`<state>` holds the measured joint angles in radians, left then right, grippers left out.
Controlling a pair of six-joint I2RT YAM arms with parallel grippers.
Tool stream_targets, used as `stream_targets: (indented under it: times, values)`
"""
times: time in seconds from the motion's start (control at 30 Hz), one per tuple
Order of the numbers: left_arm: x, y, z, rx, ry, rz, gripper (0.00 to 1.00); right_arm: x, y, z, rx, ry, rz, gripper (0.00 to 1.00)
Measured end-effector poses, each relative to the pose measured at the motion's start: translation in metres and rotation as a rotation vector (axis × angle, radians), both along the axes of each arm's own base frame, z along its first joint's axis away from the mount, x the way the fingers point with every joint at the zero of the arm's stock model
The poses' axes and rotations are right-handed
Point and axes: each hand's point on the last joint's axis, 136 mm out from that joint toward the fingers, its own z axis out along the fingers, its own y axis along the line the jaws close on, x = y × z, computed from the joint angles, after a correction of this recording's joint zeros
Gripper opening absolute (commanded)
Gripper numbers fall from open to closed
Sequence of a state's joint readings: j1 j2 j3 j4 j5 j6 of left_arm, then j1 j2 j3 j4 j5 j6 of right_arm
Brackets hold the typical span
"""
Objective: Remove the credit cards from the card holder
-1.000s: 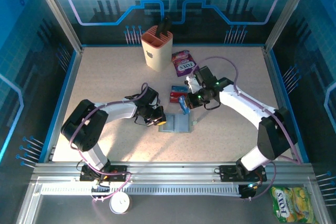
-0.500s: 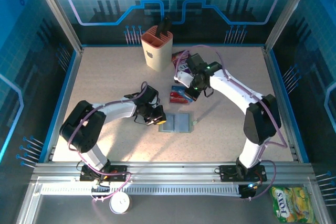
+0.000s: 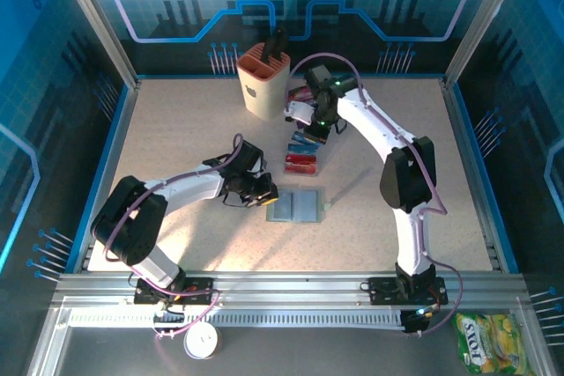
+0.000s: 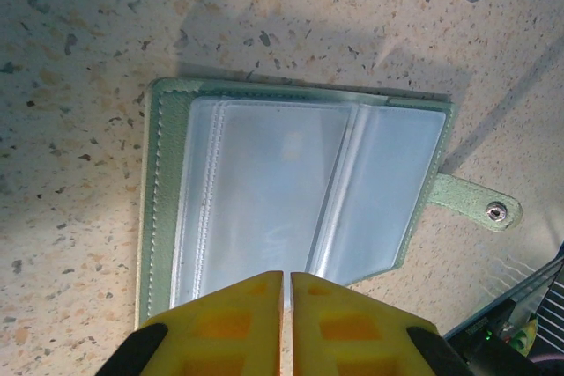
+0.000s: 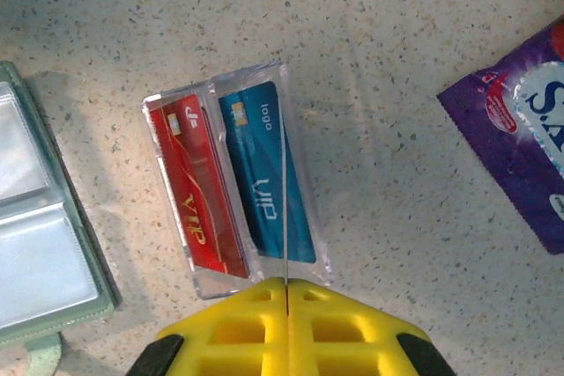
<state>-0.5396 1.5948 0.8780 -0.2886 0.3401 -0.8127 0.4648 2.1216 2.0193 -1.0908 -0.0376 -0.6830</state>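
The card holder (image 3: pixel 300 207) (image 4: pixel 264 182) lies open and flat on the table, green-edged, its clear sleeves showing no cards. My left gripper (image 3: pixel 267 202) (image 4: pixel 286 275) stands over its near-left edge. The jaws are almost together with a hairline slit, and I see nothing held between them. My right gripper (image 3: pixel 308 129) (image 5: pixel 286 282) is shut on a thin credit card (image 5: pixel 285 200), seen edge-on. It hangs above a red card (image 5: pixel 198 191) and a blue card (image 5: pixel 260 173), which lie in a clear tray (image 5: pixel 319 253) behind the holder. The holder's corner (image 5: pixel 35 244) shows at the left of the right wrist view.
A tall beige slotted cup (image 3: pixel 263 81) stands at the back. A purple candy packet (image 3: pixel 304 99) (image 5: pixel 520 156) lies beside it, partly under the right arm. The holder's strap with a snap (image 4: pixel 476 204) sticks out to the right. A yellow packet (image 3: pixel 489 341) lies off the table.
The right arm has swung from the holder toward the back, carrying the card over the tray of cards. The left jaws have parted by a hair.
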Motion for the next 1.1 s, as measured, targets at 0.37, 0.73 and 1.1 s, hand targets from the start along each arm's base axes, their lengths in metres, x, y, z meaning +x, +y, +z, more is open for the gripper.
stream_targets:
  times: [0.37, 0.73, 1.1]
  values:
    - [-0.001, 0.005, 0.003, 0.012, -0.001, 0.011, 0.11, 0.001, 0.006, -0.026, -0.019, 0.093, 0.069, 0.10]
    - [-0.001, 0.006, 0.003, 0.015, 0.001, 0.013, 0.11, -0.001, 0.003, -0.027, -0.032, 0.094, 0.062, 0.20]
    - [-0.009, 0.011, -0.007, 0.028, 0.021, 0.013, 0.09, -0.027, 0.001, -0.011, 0.036, 0.065, -0.099, 0.23]
